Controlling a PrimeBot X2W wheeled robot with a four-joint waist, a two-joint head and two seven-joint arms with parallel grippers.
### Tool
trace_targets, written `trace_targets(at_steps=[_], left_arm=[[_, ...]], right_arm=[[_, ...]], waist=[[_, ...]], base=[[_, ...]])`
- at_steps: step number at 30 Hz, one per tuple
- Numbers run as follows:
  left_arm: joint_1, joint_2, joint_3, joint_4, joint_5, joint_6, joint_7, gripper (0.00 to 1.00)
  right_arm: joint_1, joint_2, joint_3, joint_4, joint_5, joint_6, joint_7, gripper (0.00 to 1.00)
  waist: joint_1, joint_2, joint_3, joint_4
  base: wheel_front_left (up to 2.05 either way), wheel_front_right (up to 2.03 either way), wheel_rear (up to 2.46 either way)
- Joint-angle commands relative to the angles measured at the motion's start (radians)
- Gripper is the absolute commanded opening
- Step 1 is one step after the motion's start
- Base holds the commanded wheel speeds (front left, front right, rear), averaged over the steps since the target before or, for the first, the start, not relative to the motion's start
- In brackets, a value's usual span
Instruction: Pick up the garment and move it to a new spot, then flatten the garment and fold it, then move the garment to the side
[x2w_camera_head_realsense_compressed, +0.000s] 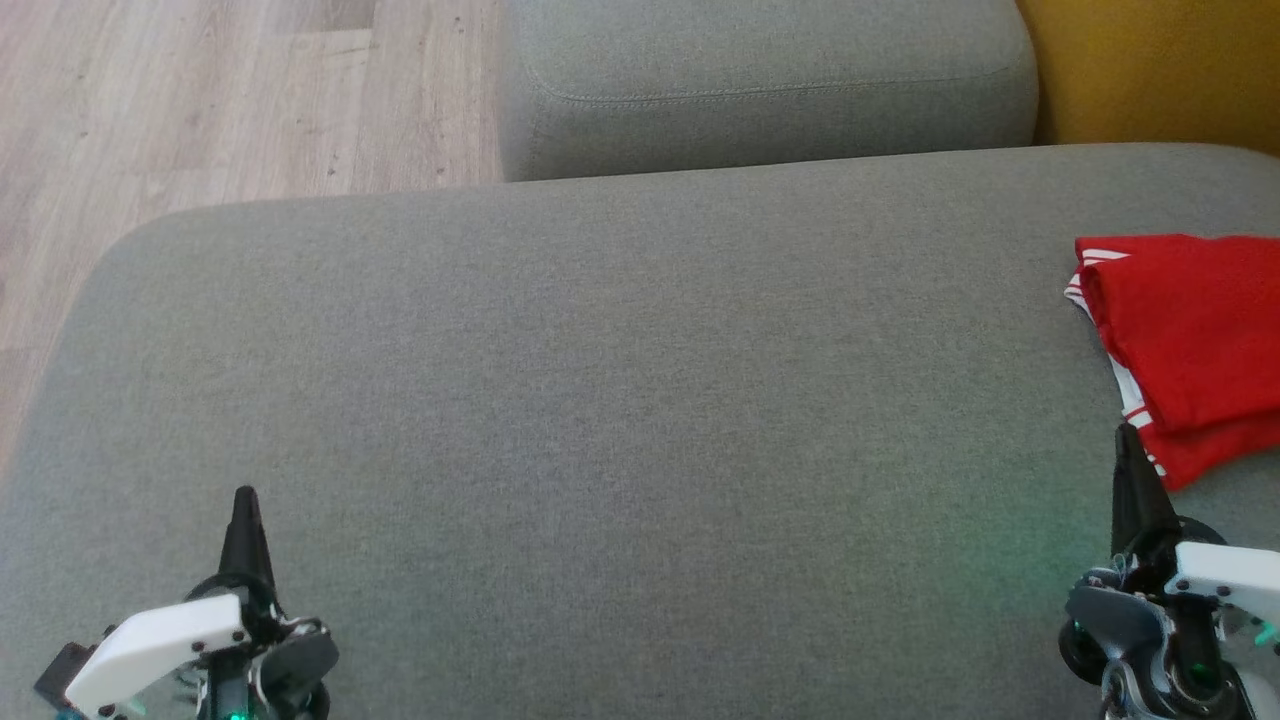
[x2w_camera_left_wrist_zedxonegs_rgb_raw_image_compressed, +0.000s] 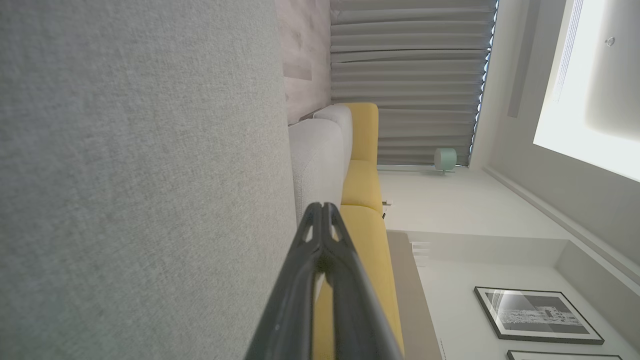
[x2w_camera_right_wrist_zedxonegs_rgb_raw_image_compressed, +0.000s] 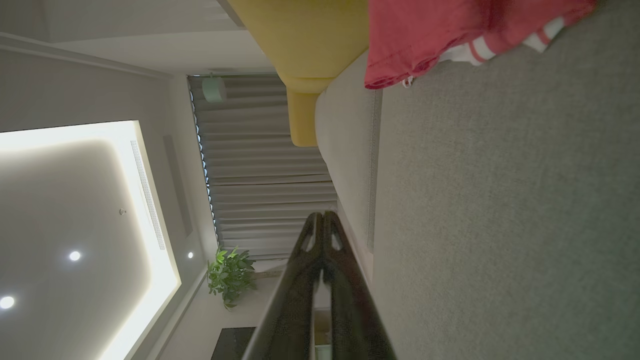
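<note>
Left end effector (x2w_camera_head_realsense_compressed: 245, 505), in the head view, has its two dark fingers pressed together on nothing, low over the grey cushion (x2w_camera_head_realsense_compressed: 600, 400). The right end effector (x2w_camera_head_realsense_compressed: 1130, 450) is likewise closed and empty; the folded red garment (x2w_camera_head_realsense_compressed: 1190, 330) with white stripes lies on the cushion just ahead and to the right of its tip

Left wrist view: the closed left end effector (x2w_camera_left_wrist_zedxonegs_rgb_raw_image_compressed: 322, 210) has the cushion beside it and a yellow sofa (x2w_camera_left_wrist_zedxonegs_rgb_raw_image_compressed: 362, 185) beyond its tip

Right wrist view: the closed right end effector (x2w_camera_right_wrist_zedxonegs_rgb_raw_image_compressed: 322, 217) is clear of the garment (x2w_camera_right_wrist_zedxonegs_rgb_raw_image_compressed: 425, 35), which lies ahead of its tip
</note>
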Motion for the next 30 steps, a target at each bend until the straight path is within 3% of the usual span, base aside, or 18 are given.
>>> trace_targets(at_steps=[1,30], left_arm=[[-0.049,0.005,0.038,-0.027,0.011,-0.007,0.005,0.00],[-0.050,0.003,0.042,-0.027,0.014,-0.007,0.008,0.00]], right_arm=[[-0.055,-0.005,0.019,-0.037,-0.004,0.007,0.004,0.00],[-0.055,-0.004,0.018,-0.037,-0.006,0.007,0.005,0.00]], waist=[[0.0000,0.0000,0.000,0.000],[0.0000,0.0000,0.000,0.000]], base=[[0.00,0.00,0.00],[0.00,0.00,0.00]])
